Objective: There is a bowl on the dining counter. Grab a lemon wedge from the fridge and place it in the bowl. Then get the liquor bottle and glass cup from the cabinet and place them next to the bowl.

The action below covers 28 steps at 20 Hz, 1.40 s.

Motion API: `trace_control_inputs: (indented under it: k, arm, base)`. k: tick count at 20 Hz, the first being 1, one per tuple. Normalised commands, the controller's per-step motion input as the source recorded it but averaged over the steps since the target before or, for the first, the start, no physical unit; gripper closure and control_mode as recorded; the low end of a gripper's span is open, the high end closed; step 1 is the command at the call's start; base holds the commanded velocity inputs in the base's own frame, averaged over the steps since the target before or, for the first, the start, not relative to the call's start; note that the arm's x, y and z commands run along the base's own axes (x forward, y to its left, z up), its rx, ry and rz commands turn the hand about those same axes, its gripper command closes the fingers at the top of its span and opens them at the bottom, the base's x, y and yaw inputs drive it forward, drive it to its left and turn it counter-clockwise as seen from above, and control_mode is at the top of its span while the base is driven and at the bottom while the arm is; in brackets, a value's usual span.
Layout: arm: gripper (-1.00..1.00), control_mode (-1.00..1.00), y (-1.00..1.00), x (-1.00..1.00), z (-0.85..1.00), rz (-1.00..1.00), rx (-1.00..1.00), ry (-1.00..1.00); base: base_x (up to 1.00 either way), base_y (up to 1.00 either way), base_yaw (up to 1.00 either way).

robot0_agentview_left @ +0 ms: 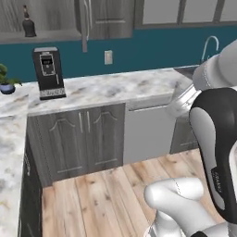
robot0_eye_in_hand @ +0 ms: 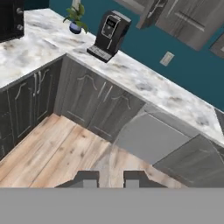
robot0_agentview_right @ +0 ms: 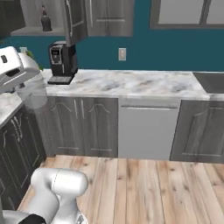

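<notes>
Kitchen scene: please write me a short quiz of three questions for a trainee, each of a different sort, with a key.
1. True or false: the coffee machine stands on the counter.
2. What stands on the shelf of the open cabinet? A) a bottle B) a kettle C) a toaster
3. Fill in: the gripper is shut on a clear ____.

Key: 1 true; 2 A; 3 glass.
</notes>
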Motion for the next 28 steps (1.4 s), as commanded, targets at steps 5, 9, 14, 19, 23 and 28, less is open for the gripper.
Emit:
trace_control_inputs:
  k: [5, 9, 14, 19, 23, 28]
  arm:
    - [1.0, 1.0, 0.0, 0.0, 0.0, 0.0, 0.0, 0.0]
    - [1.0, 1.0, 0.0, 0.0, 0.0, 0.0, 0.0, 0.0]
    - [1.0, 1.0, 0.0, 0.0, 0.0, 0.0, 0.0, 0.0]
    - [1.0, 1.0, 0.0, 0.0, 0.0, 0.0, 0.0, 0.0]
    - [1.0, 1.0, 0.0, 0.0, 0.0, 0.0, 0.0, 0.0]
    - [1.0, 1.0, 0.0, 0.0, 0.0, 0.0, 0.0, 0.0]
  base:
    - [-0.86, -0.41, -0.52]
    - [-0.38, -0.37, -0.7]
    - [-0.4, -0.47, -0.66]
    - [-0.45, -0.37, -0.67]
    - [-0.5, -0.44, -0.64]
    - [-0.53, -0.7, -0.57]
